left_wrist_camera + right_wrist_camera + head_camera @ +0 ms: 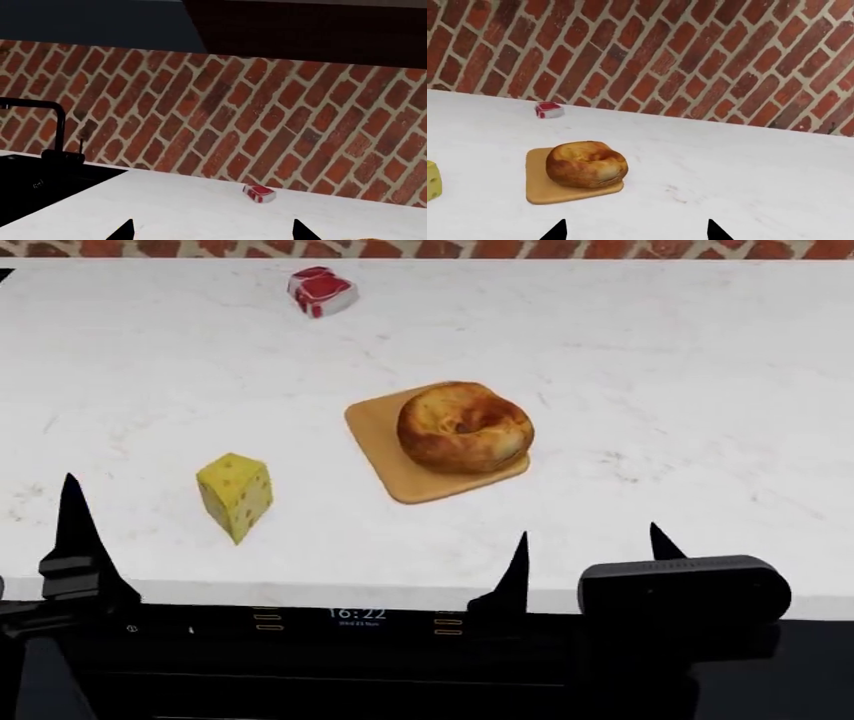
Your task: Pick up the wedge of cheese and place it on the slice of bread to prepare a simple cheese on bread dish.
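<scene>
On the white counter, the slice of bread sits on a tan board; the wedge of cheese stands apart, seemingly untouched. Both the left gripper and right gripper have fingers spread, empty.

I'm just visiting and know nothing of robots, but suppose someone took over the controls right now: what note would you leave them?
Left gripper: jaws open, empty, at the counter's near edge.
Right gripper: jaws open, empty, also at the near edge.
Wedge of cheese: untouched on the white counter, nearer the left gripper.
Slice of bread: a round bun on a tan board, mid-counter.
Red-and-white meat chunk: by the brick wall, not needed.
Done: nothing yet.
Left: grasp the cheese, lift it, set it on the bread.
</scene>
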Tool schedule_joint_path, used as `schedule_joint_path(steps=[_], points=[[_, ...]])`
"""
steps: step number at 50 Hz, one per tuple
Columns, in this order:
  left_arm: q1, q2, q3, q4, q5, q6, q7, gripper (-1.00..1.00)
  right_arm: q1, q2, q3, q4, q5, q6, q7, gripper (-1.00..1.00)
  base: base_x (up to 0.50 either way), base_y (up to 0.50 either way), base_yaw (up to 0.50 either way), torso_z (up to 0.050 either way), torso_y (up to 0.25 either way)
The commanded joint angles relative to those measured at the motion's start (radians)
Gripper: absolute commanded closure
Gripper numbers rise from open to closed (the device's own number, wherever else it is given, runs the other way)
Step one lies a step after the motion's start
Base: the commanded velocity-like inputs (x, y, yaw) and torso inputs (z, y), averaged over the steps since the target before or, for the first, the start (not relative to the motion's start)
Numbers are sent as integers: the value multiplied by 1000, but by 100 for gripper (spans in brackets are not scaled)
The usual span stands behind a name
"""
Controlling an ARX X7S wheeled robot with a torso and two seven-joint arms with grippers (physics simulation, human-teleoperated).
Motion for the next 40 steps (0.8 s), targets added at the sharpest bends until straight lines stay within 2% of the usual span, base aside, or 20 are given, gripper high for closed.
schedule_joint_path(steps=[1,14,40], points=[[0,-7,7,0,-7,5,-8,-100,3,6,-15,1,5,-2,-2,-100,82,277,0,0,0],[2,-14,10,-3,-17,15,-15,-100,1,14,-26,0,10,-9,-2,-100,102,257,0,0,0],[3,-28,21,-5,-31,22,-32,-100,1,28,-49,4,11,-14,9,-100,186,128,0,0,0]])
